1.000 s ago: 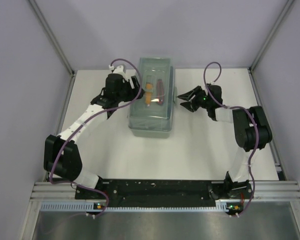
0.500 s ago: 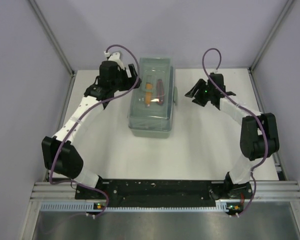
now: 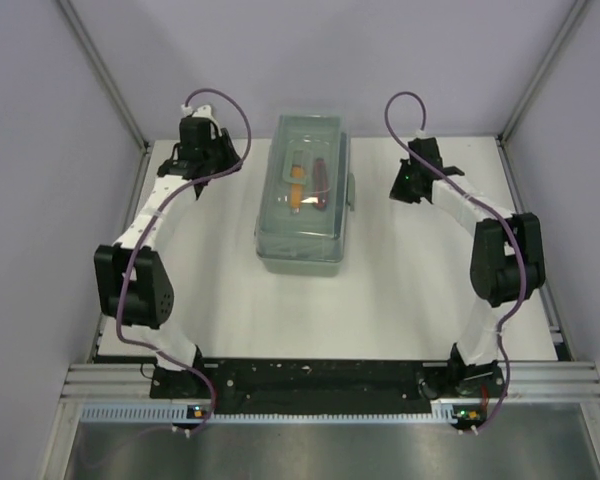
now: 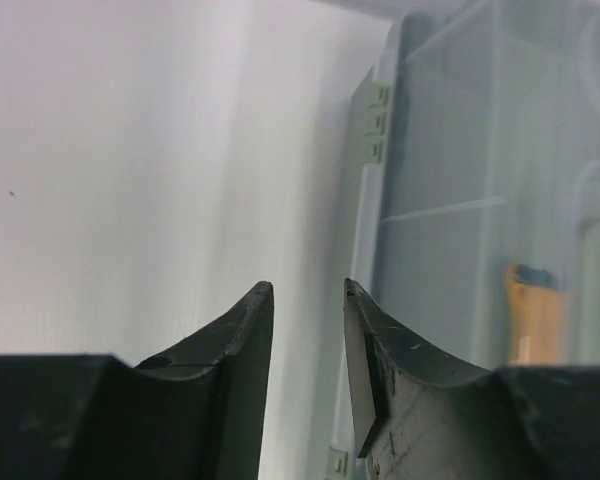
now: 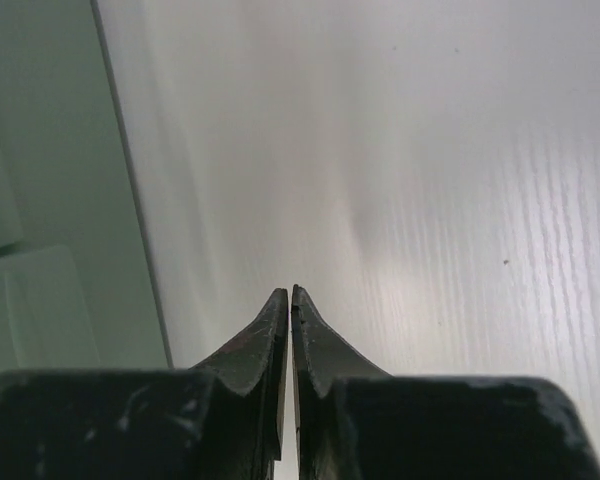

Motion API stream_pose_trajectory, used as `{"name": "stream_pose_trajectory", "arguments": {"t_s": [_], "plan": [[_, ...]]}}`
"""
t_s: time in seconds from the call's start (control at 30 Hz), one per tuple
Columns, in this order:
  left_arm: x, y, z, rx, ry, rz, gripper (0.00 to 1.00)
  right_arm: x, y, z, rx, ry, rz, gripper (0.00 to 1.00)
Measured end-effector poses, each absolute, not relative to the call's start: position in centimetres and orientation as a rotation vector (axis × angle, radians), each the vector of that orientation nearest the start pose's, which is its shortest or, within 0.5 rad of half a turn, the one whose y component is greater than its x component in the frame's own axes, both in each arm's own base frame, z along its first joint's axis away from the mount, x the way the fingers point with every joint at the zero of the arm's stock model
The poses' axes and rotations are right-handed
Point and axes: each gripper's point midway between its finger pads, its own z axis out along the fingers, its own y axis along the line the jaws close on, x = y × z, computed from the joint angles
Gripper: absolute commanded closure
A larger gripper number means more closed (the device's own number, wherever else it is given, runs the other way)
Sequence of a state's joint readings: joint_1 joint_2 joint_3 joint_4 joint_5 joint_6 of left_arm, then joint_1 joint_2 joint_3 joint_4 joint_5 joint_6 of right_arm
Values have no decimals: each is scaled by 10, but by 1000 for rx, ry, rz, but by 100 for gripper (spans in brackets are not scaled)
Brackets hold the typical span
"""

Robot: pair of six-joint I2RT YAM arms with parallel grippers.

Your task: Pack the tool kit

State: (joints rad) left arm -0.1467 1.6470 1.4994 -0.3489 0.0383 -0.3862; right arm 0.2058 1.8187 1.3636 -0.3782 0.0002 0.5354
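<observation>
Grey-green toolbox (image 3: 302, 240) sitting closed on the white table (image 3: 400, 290), clear lid (image 3: 310, 140) showing an orange handle (image 3: 296, 186) and a dark red tool (image 3: 320, 180), left gripper (image 4: 306, 285) slightly parted, right gripper (image 5: 288, 290) clenched, both empty.

White table (image 3: 380, 300), pale walls (image 3: 310, 60), seemingly metal rail (image 3: 80, 380)
</observation>
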Motion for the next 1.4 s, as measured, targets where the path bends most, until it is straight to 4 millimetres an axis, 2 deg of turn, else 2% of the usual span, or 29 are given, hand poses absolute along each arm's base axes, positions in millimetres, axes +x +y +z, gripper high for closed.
{"name": "stream_pose_trajectory", "arguments": {"t_s": [0.07,0.17,0.23,0.33,0.47,0.6,0.87,1.07,1.23,1.4], "plan": [[491,-95,218,-228,2140,-373,63,464,125,103,355,2410,332,98],[495,-105,170,-212,2251,-412,64,469,148,94,275,2436,342,99],[495,-111,147,-202,2304,-442,64,467,165,85,229,2461,361,99],[489,-122,128,-177,2351,-512,65,457,188,69,165,2508,392,100],[481,-138,122,-138,2360,-630,65,449,210,66,108,2523,446,100],[480,-145,120,-103,2339,-721,67,454,223,72,60,2481,475,100],[480,-158,108,-72,2313,-853,70,465,225,76,21,2418,499,100],[480,-163,107,-83,2277,-929,71,465,237,71,3,2363,645,100],[478,-165,106,-136,2256,-998,71,465,243,69,35,2320,735,100],[478,-165,105,-193,2244,-1036,71,466,241,67,59,2323,724,100]]}}
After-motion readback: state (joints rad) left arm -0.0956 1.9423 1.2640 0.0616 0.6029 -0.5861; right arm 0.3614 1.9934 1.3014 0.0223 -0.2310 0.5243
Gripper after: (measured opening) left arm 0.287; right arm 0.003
